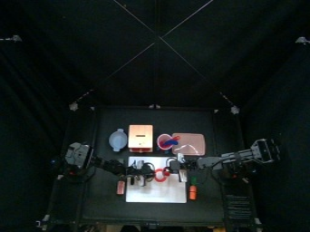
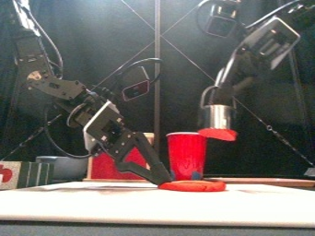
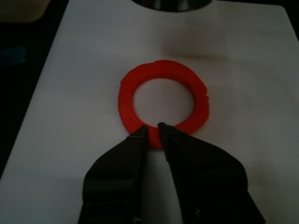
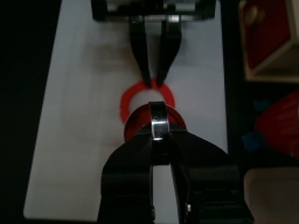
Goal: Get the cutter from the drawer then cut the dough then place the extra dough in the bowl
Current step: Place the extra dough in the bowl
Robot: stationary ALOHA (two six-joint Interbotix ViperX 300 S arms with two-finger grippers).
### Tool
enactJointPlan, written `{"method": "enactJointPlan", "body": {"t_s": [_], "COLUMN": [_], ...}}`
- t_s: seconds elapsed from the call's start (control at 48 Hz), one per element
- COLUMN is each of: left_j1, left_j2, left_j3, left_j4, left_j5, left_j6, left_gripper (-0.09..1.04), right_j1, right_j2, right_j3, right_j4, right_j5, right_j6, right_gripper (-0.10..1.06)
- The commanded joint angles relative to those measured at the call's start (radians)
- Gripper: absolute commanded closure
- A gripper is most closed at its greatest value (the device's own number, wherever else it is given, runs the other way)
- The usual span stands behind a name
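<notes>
No legible text, label or number anywhere

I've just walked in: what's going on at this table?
The left pincer is part open at the red dough ring, which lies on the white cutting board. The right pincer holds the round metal cutter in the air above it, red dough showing at its lower end. The ring is not yet in the blue-grey bowl.

This is looking like a robotics lab booth: black curtains [image 1: 72, 54] are closing in a small black table [image 1: 222, 127], a left arm [image 2: 55, 88] and a right arm [image 2: 252, 51] are reaching over it, and play props, red dough [image 2: 193, 185], a white cutting board [image 2: 74, 198] and a red cup [image 2: 185, 155], are standing in for a kitchen.
</notes>
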State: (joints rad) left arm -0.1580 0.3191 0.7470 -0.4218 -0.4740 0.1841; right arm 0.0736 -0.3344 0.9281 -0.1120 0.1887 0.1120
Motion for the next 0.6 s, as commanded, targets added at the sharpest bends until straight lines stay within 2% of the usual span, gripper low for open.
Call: {"method": "enactJointPlan", "body": {"t_s": [0.021, 0.146, 0.354, 0.5, 0.604], "left_j1": [0.015, 0.031, 0.031, 0.034, 0.035], "left_j2": [-0.06, -0.1, -0.118, -0.11, -0.101], "left_j3": [-0.006, -0.003, -0.003, 0.0, 0.002], "left_j4": [0.002, 0.011, 0.032, 0.031, 0.031], "left_j5": [-0.003, -0.003, -0.003, -0.003, -0.003], "left_j6": [0.002, 0.003, 0.002, 0.002, 0.002], "left_gripper": [0.32, 0.32, 0.32, 0.32, 0.32], "right_j1": [-0.014, -0.041, -0.041, -0.041, -0.04], "right_j2": [-0.012, 0.029, 0.063, 0.04, 0.012], "right_j3": [0.026, 0.041, 0.029, 0.025, 0.018], "right_j4": [-0.003, -0.017, -0.031, -0.014, -0.003], "right_j5": [-0.005, -0.006, -0.011, -0.008, -0.006], "right_j6": [-0.002, -0.003, -0.002, 0.0, 0.0], "right_gripper": [0.58, 0.58, 0.52, 0.42, 0.41]}}
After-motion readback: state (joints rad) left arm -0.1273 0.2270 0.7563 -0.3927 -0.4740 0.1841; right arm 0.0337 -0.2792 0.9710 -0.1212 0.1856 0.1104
